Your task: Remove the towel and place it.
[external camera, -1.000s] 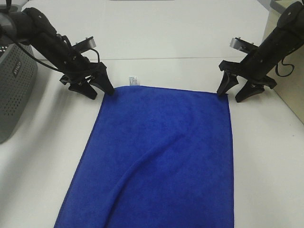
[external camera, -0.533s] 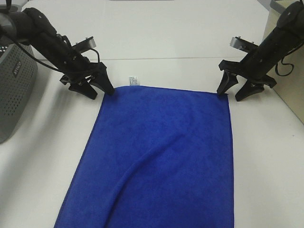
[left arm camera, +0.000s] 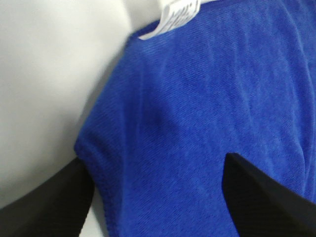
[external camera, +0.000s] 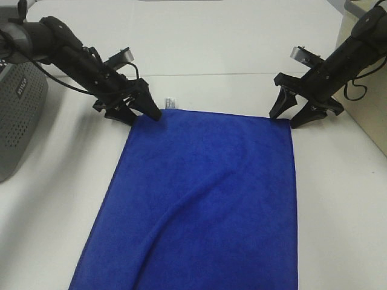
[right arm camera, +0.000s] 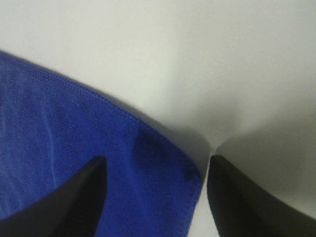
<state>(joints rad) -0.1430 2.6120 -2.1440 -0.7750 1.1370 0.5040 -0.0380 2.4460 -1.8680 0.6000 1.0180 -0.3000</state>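
The royal-blue towel (external camera: 205,199) lies spread flat on the white table, running off the near edge of the exterior view. Its white tag (external camera: 170,103) sits at the far left corner. My left gripper (external camera: 143,118) is open, its fingers astride that far left corner; in the left wrist view (left arm camera: 158,197) the towel (left arm camera: 197,108) and tag (left arm camera: 175,15) lie between the two dark fingers (left arm camera: 49,202). My right gripper (external camera: 285,120) is open astride the far right corner; in the right wrist view (right arm camera: 153,197) the towel corner (right arm camera: 148,182) lies between its fingers (right arm camera: 74,197).
A grey perforated basket (external camera: 18,115) stands at the left edge of the table. A tan box or panel (external camera: 370,115) stands at the right edge behind the right arm. White table (external camera: 230,42) stretches beyond the towel's far edge.
Both grippers have shifted inward over the towel's far corners, the left one to the right, the right one slightly left. Both stay open. The towel has not moved.
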